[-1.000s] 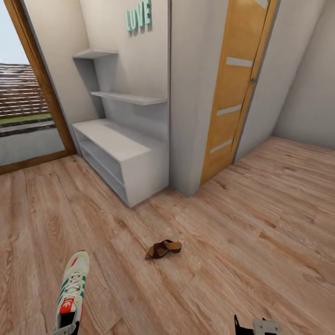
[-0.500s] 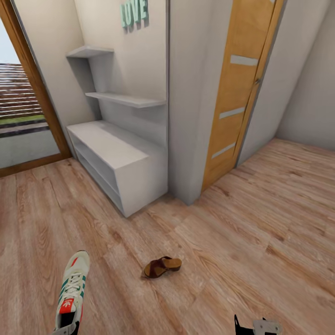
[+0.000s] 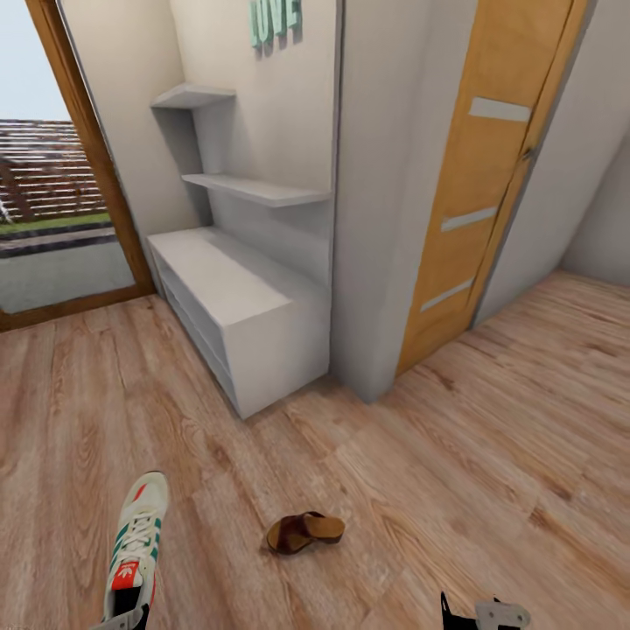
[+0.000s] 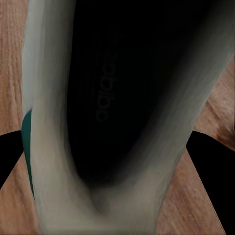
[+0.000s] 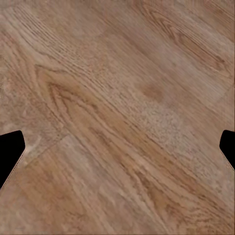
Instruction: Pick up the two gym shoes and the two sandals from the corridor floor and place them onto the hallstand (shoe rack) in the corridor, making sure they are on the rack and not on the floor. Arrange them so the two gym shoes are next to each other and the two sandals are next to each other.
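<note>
One white gym shoe [image 3: 137, 549] with green stripes and a red-orange tongue patch hangs at the lower left of the head view, with my left gripper [image 3: 118, 619] shut on its heel end. The left wrist view looks into the shoe's dark opening [image 4: 105, 98], with black fingers [image 4: 10, 156] on either side. A single dark-brown sandal [image 3: 304, 531] lies on the wood floor [image 3: 490, 455], right of the shoe. The pale grey hallstand [image 3: 236, 289] stands against the wall ahead, its top and shelves bare. My right gripper [image 3: 477, 612] is open above bare planks [image 5: 117, 98]. The other shoe and sandal are out of view.
A wall corner [image 3: 376, 219] juts out right of the hallstand, with a wooden door [image 3: 490, 175] beyond it. A glass door with a brown frame [image 3: 96, 175] is left of the hallstand. Teal letters [image 3: 276, 19] hang on the wall above the shelves.
The camera has moved: the hallstand and door have shifted right and the sandal sits lower in the picture. The held gym shoe and both grippers keep their places in the view.
</note>
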{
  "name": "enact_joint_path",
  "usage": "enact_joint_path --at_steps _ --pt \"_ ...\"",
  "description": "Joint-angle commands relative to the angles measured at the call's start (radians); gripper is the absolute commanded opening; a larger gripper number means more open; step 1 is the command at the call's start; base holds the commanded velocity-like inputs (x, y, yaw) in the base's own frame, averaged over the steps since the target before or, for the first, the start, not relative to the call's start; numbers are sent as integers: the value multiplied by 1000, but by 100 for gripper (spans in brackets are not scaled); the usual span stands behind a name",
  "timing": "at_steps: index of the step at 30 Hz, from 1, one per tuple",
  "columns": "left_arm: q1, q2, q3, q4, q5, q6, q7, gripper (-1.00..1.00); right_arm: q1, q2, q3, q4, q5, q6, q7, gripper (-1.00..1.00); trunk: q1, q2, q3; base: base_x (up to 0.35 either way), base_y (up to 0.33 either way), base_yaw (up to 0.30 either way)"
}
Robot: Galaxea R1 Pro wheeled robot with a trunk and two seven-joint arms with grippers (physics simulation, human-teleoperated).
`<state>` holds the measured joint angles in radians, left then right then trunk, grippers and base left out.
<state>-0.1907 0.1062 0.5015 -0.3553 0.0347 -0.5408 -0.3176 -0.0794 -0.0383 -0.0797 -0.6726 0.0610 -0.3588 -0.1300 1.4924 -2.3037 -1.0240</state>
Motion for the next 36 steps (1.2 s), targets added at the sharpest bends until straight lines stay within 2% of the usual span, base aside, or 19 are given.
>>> enact_joint_path --at_steps 1,18,36 --pt "-1 0 6 1 4 -1 -11 -100 0 0 0 1 6 -2 -5 100 0 0 -1 232 -199 276" --pt "-1 0 6 1 5 -1 -11 -100 0 0 0 1 6 -2 -5 100 0 0 -1 204 -181 277" --pt "-1 0 6 1 7 0 -11 -100 0 0 0 1 6 -2 -5 100 0 0 -1 12 -11 277"
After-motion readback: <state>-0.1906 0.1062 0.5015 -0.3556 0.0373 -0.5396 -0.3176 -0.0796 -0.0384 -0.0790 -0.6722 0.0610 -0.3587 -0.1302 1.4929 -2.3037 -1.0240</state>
